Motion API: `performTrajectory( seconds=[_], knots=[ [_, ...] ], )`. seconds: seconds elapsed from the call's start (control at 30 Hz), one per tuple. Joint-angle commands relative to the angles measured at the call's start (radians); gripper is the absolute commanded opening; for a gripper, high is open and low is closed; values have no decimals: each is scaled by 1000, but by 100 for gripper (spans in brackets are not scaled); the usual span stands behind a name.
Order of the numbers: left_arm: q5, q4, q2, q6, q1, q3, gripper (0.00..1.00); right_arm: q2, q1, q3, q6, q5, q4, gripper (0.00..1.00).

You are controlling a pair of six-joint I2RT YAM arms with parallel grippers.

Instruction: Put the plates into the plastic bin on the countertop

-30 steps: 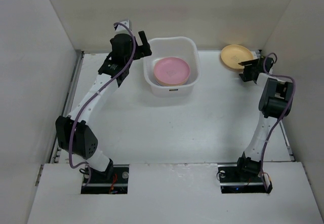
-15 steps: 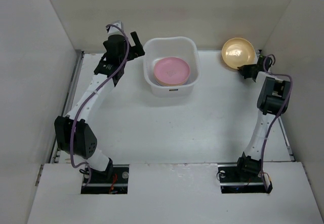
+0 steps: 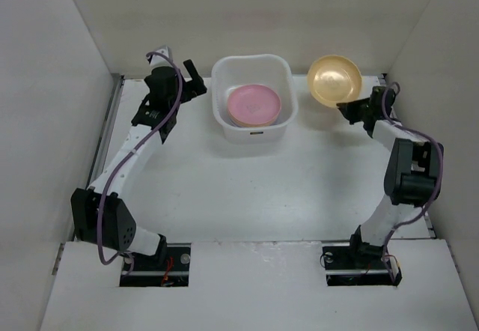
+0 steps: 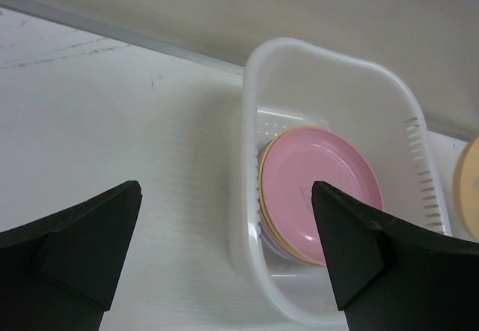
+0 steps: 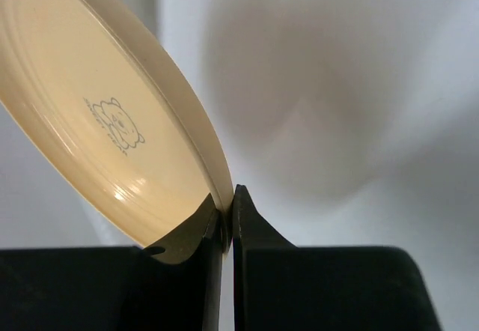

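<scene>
The translucent white plastic bin [image 3: 252, 65] stands at the back middle of the countertop [image 3: 254, 181]. In it lies a stack of plates with a pink plate [image 3: 254, 103] on top; the left wrist view shows that pink plate [image 4: 318, 185] over cream and bluish rims. My right gripper [image 3: 347, 111] is shut on the rim of a yellow-orange plate [image 3: 334, 79], which hangs tilted above the counter, right of the bin. In the right wrist view this plate [image 5: 97, 121] is pinched at its edge by my right gripper [image 5: 227, 215]. My left gripper [image 3: 196, 82] is open, just left of the bin, holding nothing.
White walls close in the counter on the left, back and right. A metal strip [image 3: 105, 140] runs along the left edge. The two arm bases [image 3: 153, 260] sit at the near edge.
My right gripper closed on the yellow-orange plate, lifted it and carried it left toward the bin, tilting it up. My left gripper drew back leftward from the bin's rim.
</scene>
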Motion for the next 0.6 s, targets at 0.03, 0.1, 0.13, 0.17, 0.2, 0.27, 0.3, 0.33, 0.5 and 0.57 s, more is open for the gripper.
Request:
performTrajectory(
  seconds=[0.03, 0.1, 0.13, 0.17, 0.2, 0.27, 0.3, 0.33, 0.5, 0.57],
  knots=[
    [-45, 67, -92, -39, 14, -149, 100, -221, 154, 25, -115, -2, 120, 0],
    [-71, 78, -125, -44, 16, -227, 100, -245, 229, 81, -188, 15, 53, 0],
    [-86, 79, -145, -47, 16, -270, 100, -246, 271, 116, -228, 33, 9, 0],
    [-97, 79, -159, -49, 15, -300, 100, -243, 307, 153, -264, 59, -34, 0],
    [-109, 79, -181, -50, 10, -337, 100, -237, 341, 187, -299, 88, -74, 1],
    [-125, 73, -217, -52, 1, -394, 100, -214, 403, 245, -353, 142, -131, 1],
    [-130, 70, -244, -53, -5, -423, 100, -199, 427, 273, -376, 166, -151, 1],
    [-136, 70, -271, -56, -16, -454, 100, -182, 450, 301, -400, 189, -171, 1],
    [-183, 52, -400, -64, -64, -564, 100, -93, 529, 414, -480, 289, -249, 1],
    [-206, 27, -454, -66, -79, -597, 100, -56, 550, 445, -499, 318, -272, 1]
  ],
)
